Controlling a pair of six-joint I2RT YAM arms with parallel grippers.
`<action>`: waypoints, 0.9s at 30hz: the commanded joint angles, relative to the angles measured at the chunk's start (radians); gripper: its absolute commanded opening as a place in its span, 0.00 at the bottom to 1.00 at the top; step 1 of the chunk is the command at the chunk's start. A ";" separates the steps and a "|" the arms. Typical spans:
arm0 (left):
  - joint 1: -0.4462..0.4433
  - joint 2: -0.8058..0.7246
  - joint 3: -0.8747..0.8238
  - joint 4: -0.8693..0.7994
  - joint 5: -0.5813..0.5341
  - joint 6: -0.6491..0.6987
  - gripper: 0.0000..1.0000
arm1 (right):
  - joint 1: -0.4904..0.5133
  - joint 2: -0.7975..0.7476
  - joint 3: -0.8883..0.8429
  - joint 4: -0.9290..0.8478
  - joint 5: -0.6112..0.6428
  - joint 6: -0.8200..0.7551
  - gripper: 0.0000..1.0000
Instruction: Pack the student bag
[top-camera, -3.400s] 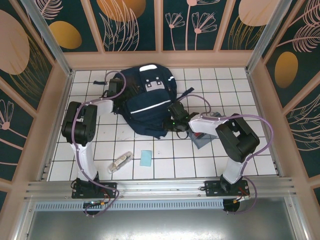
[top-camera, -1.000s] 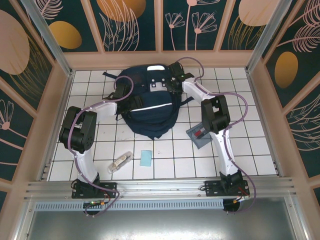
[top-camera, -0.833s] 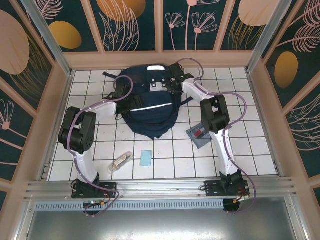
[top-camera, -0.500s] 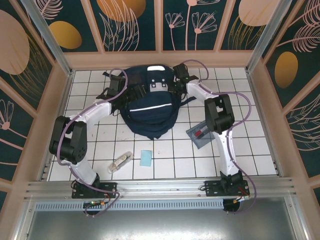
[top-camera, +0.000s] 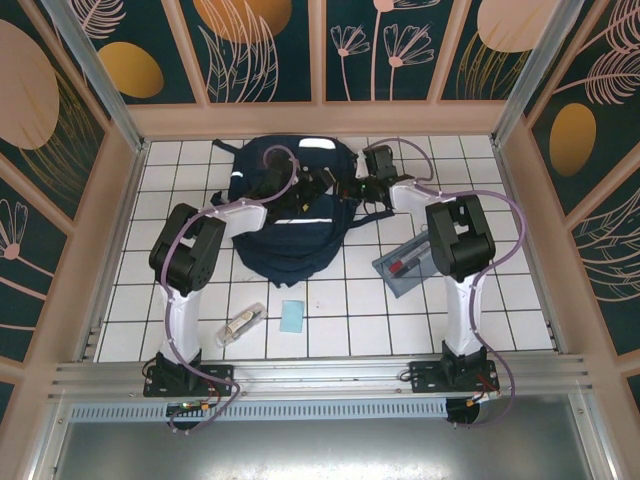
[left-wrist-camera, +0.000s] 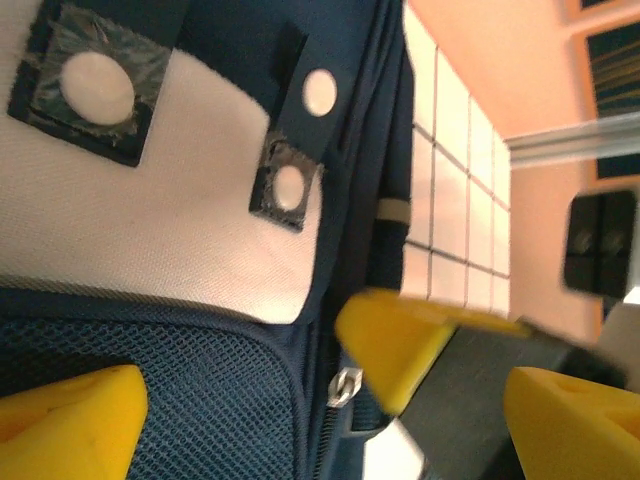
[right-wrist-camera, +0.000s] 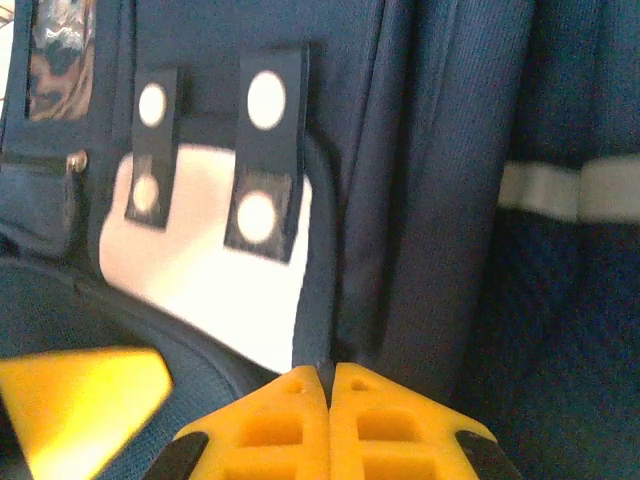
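Starting at the near edge: a metal rail (top-camera: 320, 378) carries both arm bases. Just beyond it, on the white tiled table (top-camera: 500, 320), three loose items lie apart from one another. These are a clear packet (top-camera: 241, 323), a small pale blue square (top-camera: 292, 316) near it, and off to the right a grey case (top-camera: 405, 265) with something red in it. All three sit outside the bag, so packing proper looks not yet begun.

Further back, the student bag (top-camera: 290, 225) lies front-up at the far centre of the table, close to the back wall. Both arms reach over it, one from each side.

- Left gripper (left-wrist-camera: 320, 415): fingers spread wide, over the mesh just below the light grey patch (left-wrist-camera: 150, 230). A zip pull (left-wrist-camera: 345, 385) sits in the span between them.
- Right gripper (right-wrist-camera: 330, 385): tips pressed together at the seam beside the patch. Whether they pinch fabric, the zip or nothing, I cannot tell.

My reading is that this is the opening step: one arm works the zip line while the other stands ready to take hold.

Surface: glossy tile with dark grout, probably slippery under the fabric. Enclosure: peach-coloured framing and dark teal wall panels (top-camera: 270, 50) painted with leaves and orange ovals.
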 joint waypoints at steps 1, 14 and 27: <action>0.009 0.106 0.054 0.069 -0.090 -0.051 0.92 | 0.001 -0.105 -0.099 0.102 -0.071 -0.054 0.00; 0.009 0.314 0.150 0.174 -0.101 -0.152 0.92 | 0.112 -0.306 -0.527 0.377 -0.063 -0.033 0.00; 0.013 0.200 0.142 0.115 -0.070 -0.048 0.93 | 0.248 -0.294 -0.403 0.258 0.100 -0.037 0.14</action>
